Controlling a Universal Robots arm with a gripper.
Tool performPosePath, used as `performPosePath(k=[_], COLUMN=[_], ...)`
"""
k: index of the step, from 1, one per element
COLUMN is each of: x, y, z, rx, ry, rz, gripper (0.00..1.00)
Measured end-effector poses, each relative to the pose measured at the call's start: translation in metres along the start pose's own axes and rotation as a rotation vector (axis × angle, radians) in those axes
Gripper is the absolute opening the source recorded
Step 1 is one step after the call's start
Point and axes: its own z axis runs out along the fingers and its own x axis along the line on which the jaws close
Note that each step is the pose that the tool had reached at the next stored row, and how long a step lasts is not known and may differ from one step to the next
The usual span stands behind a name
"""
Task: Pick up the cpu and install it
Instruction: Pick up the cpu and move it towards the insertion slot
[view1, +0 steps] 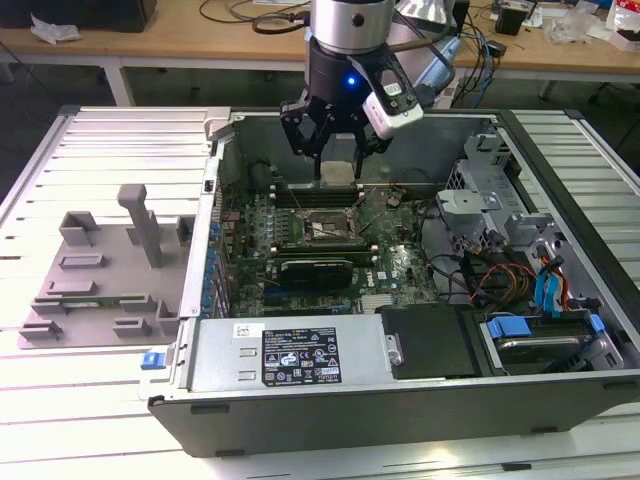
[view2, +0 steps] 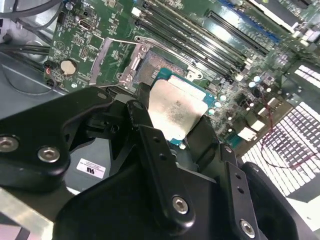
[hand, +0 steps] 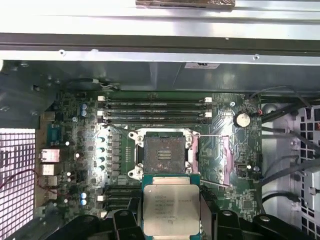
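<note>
First wrist view is showing the jaws gripping the cpu (hand: 171, 209) by two opposite edges, clamped tight on it, its silvery top facing the camera. In the exterior view the cpu is hanging inside the open computer case (view1: 300, 375) on the worktop (view1: 100, 130), above the motherboard (view1: 400, 265) and just beside the open socket (view1: 325, 226), not yet seated.

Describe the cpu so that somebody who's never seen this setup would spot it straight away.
Start at the open grey computer case and find the green motherboard inside it. Over the board hangs the black gripper, shut on the cpu: a small flat square chip with a silvery metal top. Unlike the dark empty socket frame nearby, it is pale and shiny.
</note>
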Motion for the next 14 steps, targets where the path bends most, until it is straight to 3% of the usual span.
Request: performPosePath(k=[8,14], x=[0.0001,0.0001], y=[0.0072,0.0103], z=[0.0176,0.0195], rx=[-0.0003,-0.0002], ry=[0.0001,0.0002], rz=[-0.003,-0.004], gripper=[0.55,0.55])
